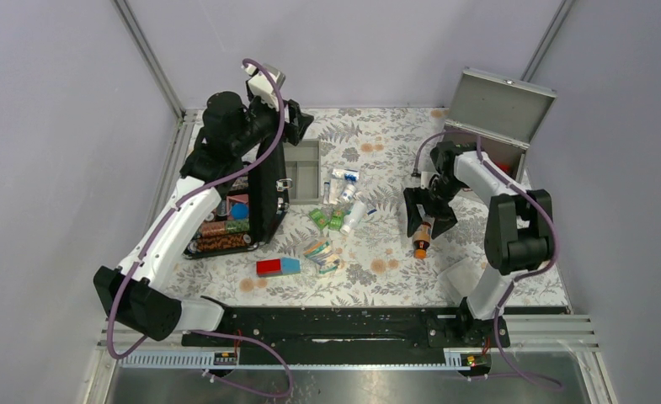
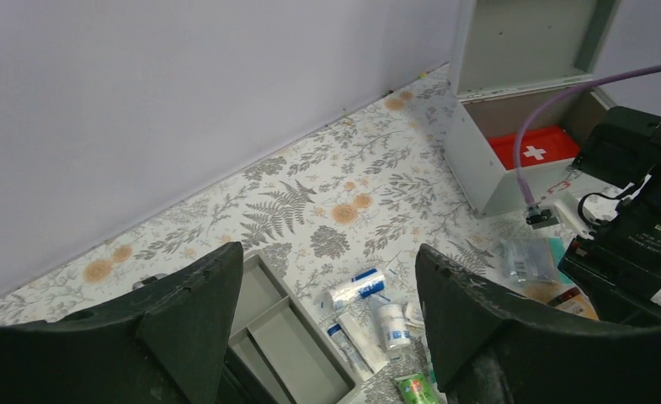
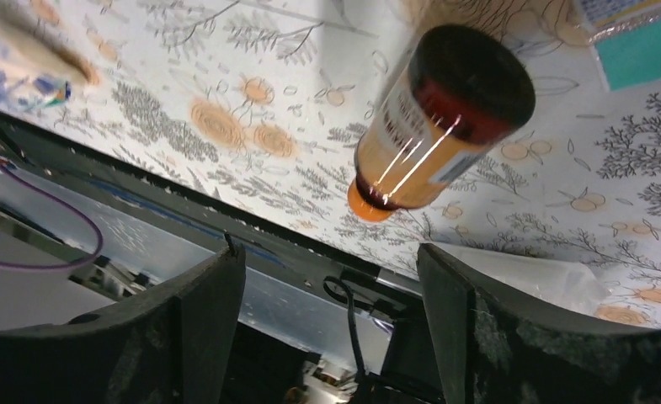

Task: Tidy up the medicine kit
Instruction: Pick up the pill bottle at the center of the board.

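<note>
hovering low with the right gripper [image 3: 328, 252], jaws flung wide and pinching nothing. lying just beyond the fingertips, on its side on the patterned table [image 1: 377, 143]: an amber bottle [image 3: 436, 126] with an orange cap, touched by neither finger. out past that, at the far right corner, standing with lid raised: the medicine kit [image 1: 512, 126], grey, with a red pouch [image 2: 520, 143] showing inside. well apart from the bottle, so a carry across open table to get there. raised high on the far left with the left gripper [image 2: 328, 250], equally wide, empty, looking down on a grey tray [image 2: 285, 337] and scattered tubes and packets [image 1: 343, 198].

likely to roll if nudged by one finger first, being round and on its side. likely to slip or pivot if pinched near the cap rather than across the body. could also catch on the kit's front wall or lid if brought in too low.
</note>
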{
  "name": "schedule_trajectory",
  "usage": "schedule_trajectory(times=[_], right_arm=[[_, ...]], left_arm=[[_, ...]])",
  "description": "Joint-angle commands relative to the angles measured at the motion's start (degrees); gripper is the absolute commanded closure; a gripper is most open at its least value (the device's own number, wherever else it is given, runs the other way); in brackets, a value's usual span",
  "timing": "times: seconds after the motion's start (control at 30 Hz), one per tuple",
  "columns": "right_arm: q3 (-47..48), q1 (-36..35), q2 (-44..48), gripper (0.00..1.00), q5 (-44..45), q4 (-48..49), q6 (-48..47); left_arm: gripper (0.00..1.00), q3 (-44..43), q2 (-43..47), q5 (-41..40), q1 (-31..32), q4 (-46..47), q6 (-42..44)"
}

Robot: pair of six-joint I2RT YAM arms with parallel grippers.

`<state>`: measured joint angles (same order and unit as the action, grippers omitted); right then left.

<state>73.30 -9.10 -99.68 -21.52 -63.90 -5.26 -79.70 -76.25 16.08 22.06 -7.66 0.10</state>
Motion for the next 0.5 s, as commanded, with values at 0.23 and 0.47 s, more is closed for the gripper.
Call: schedule_trajectory(times=[0.23,0.47], right_arm=[[5.3,-0.3,-9.6,0.3,5.7,2.3,6.9],[5.8,-0.6,-12.9,0.31,8.7,3.3,5.5]], left_arm=[[0.25,0.6,3.0,-5.6,0.0,-0.6,4.5],[0.25,-0.3,1.8,-4.6,0.0,-0.5,4.7]])
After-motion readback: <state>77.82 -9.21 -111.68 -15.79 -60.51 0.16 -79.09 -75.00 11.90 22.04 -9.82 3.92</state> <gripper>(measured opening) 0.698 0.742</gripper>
